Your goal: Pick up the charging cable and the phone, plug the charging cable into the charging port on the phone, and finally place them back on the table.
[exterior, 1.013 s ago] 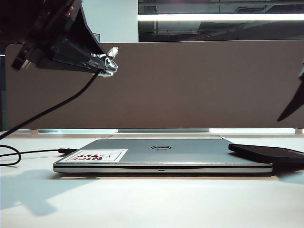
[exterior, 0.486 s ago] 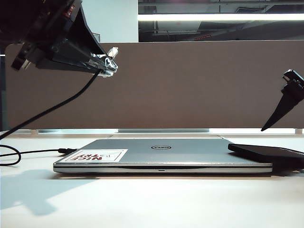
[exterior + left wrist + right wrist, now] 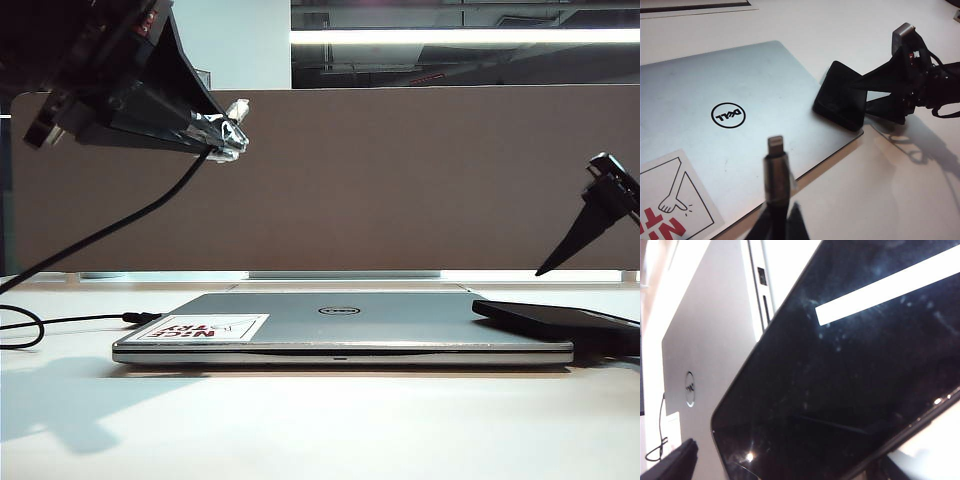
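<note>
Jaws of the left gripper [image 3: 776, 220] are clenched on the cable [image 3: 776, 170], raised high at ten o'clock in the exterior view, silvery tip pointing out over the laptop [image 3: 340, 325]. Jaws of the right gripper [image 3: 875, 97] are spread wide and empty, one finger on each side of the phone [image 3: 840, 102], not closed on it. The phone lies at four o'clock of the laptop, one end propped on the lid's corner, the rest over the tabletop [image 3: 320, 430]. Judging progress: cable picked up; phone not yet grasped. Plugging in and setting both down remain.
</note>
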`<state>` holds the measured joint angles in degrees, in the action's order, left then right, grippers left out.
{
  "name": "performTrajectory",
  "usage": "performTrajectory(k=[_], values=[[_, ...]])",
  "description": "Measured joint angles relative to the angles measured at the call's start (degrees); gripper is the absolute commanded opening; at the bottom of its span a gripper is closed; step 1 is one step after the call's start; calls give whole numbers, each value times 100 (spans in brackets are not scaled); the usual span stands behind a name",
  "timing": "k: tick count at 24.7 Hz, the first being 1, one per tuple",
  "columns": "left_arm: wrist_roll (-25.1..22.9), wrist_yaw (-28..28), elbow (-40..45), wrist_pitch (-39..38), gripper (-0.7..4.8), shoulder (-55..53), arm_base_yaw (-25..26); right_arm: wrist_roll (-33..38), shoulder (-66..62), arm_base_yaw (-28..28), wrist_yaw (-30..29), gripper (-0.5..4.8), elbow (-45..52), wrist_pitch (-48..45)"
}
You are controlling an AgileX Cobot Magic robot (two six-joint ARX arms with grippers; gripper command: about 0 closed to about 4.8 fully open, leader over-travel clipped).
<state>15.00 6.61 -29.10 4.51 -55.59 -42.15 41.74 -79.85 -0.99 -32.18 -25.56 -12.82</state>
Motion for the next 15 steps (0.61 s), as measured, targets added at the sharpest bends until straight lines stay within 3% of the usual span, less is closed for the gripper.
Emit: performTrajectory(k=[4, 15], values=[[0, 0, 0, 0, -6, 0, 0, 398, -299, 0, -149, 426, 0, -560], [0, 0, 0, 0, -6, 0, 0, 664, -863, 4, -254, 425, -63, -1331]])
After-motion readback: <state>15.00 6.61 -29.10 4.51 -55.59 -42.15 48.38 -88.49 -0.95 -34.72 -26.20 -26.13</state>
